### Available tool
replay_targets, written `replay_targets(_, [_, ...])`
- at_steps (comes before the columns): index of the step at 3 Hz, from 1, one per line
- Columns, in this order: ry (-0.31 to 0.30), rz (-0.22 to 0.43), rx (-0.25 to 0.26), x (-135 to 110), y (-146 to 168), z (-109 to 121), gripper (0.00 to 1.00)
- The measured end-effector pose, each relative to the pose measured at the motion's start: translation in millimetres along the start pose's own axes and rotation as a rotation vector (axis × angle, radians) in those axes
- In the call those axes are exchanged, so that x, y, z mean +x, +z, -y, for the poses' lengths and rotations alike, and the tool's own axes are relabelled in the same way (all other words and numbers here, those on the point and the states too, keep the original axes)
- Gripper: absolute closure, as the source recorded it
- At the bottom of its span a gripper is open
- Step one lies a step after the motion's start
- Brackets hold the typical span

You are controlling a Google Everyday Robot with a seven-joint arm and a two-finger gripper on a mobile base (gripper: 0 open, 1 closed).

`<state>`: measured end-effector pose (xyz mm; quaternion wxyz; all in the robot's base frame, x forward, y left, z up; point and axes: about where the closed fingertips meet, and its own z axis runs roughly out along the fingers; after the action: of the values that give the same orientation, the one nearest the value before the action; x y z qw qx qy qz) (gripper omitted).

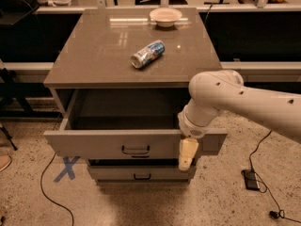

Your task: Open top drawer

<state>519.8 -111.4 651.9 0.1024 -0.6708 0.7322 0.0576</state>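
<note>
The top drawer [94,144] of the grey cabinet stands pulled out, and its grey inside [127,109] shows and looks bare. Its small black bar handle [136,150] sits at the centre of the front. My white arm reaches in from the right. My gripper [187,155] hangs pointing down in front of the right part of the drawer front, right of the handle and not on it. It holds nothing that I can see.
A narrower grey drawer [117,173] with a like handle sits shut below. On the cabinet top [94,55] lie a tipped can [147,53] and a pale bowl [165,16]. On the floor are a blue tape X [66,168], cables and a black box [251,179].
</note>
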Motion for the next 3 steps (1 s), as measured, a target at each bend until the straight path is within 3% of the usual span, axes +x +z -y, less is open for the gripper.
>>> replay_targets(1, [0.004,-0.026,-0.067,13,0,-15,0.00])
replay_targets(2, [0.004,-0.046,-0.116,20,-3,-30,0.19])
replay_targets(3, [-0.024,-0.068,-0.147,11,-12,-52,0.50])
